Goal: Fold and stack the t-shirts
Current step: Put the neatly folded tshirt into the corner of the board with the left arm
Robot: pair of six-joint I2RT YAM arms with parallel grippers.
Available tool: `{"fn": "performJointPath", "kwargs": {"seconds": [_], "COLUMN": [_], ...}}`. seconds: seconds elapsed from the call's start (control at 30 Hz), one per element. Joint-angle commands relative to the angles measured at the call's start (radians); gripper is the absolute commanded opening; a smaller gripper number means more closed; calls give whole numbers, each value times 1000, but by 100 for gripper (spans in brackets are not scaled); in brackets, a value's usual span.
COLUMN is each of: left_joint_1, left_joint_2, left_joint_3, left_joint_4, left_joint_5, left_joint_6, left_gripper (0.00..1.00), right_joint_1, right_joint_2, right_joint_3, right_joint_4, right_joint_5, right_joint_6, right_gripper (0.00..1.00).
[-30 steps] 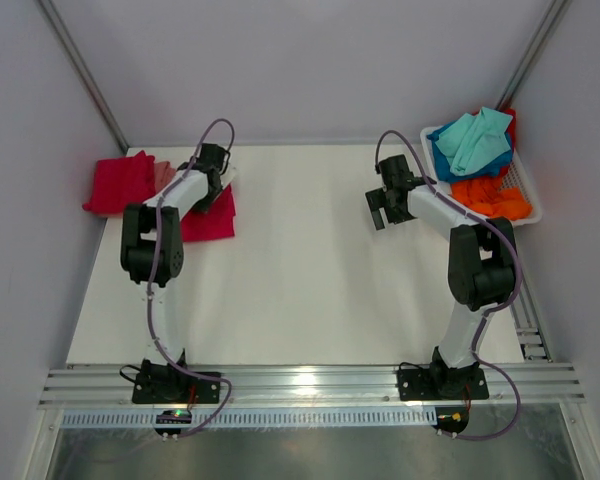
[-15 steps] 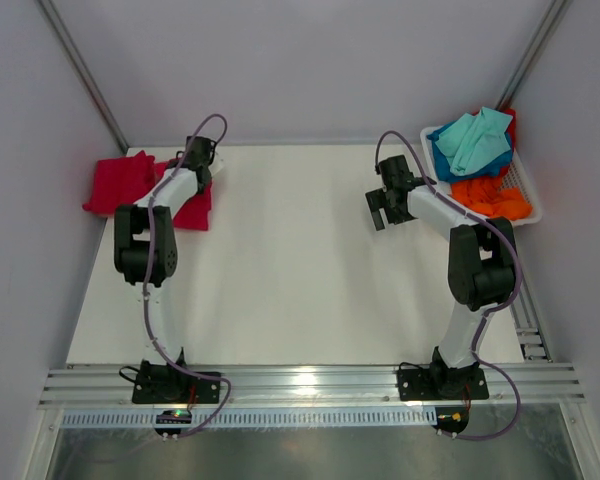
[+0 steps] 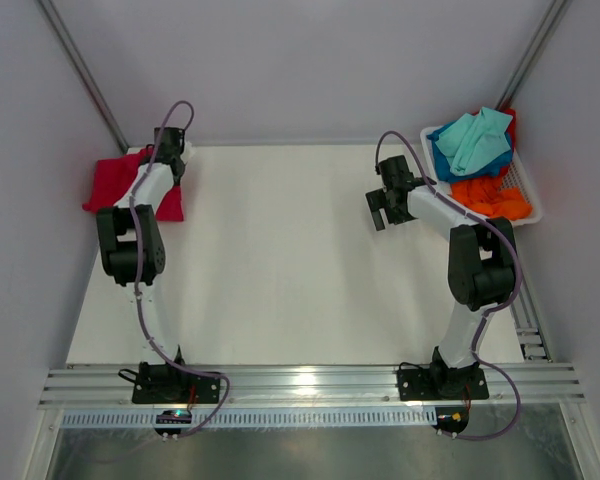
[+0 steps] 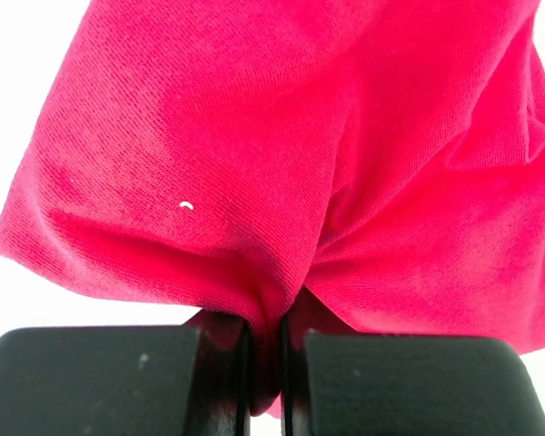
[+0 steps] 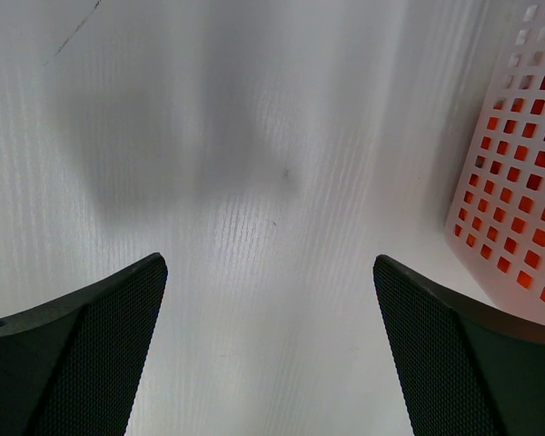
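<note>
A red t-shirt (image 3: 115, 183) lies bunched at the far left of the white table. My left gripper (image 3: 170, 152) is over its far right edge and is shut on a fold of the red cloth (image 4: 282, 182), which hangs in front of the wrist camera. My right gripper (image 3: 378, 212) is open and empty above bare table, left of the basket; its two fingers (image 5: 82, 354) stand wide apart. A teal t-shirt (image 3: 475, 140) and an orange t-shirt (image 3: 492, 197) lie piled in the white basket (image 3: 528, 190) at the far right.
The basket's perforated wall (image 5: 527, 182) shows at the right edge of the right wrist view. Grey walls close in the table at the back and sides. A metal rail (image 3: 310, 385) runs along the near edge.
My left gripper has carried the red cloth to the left and farther back, onto the red pile at the far left. The right arm has not moved.
</note>
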Motion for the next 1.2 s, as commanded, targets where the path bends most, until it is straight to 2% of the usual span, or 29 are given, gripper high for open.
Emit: {"fn": "performJointPath", "kwargs": {"seconds": [0.0, 0.17, 0.37, 0.57, 1.17], "left_joint_1": [28, 45, 57, 82, 162], "left_joint_2": [-74, -67, -51, -35, -71], "left_joint_3": [62, 133, 167, 248, 231], "left_joint_4": [58, 20, 60, 20, -23], "left_joint_5": [5, 42, 30, 45, 131], "left_joint_6": [-25, -47, 7, 4, -36], "left_gripper": [0, 0, 0, 0, 0], "right_joint_1": [3, 1, 3, 3, 1], "right_joint_2": [-12, -5, 3, 14, 18], "right_joint_3": [-2, 1, 3, 6, 10], "right_joint_4": [14, 11, 11, 8, 1], "right_joint_5": [16, 13, 17, 17, 9], "right_joint_6": [1, 5, 5, 5, 12], "right_gripper": [99, 99, 99, 99, 99]}}
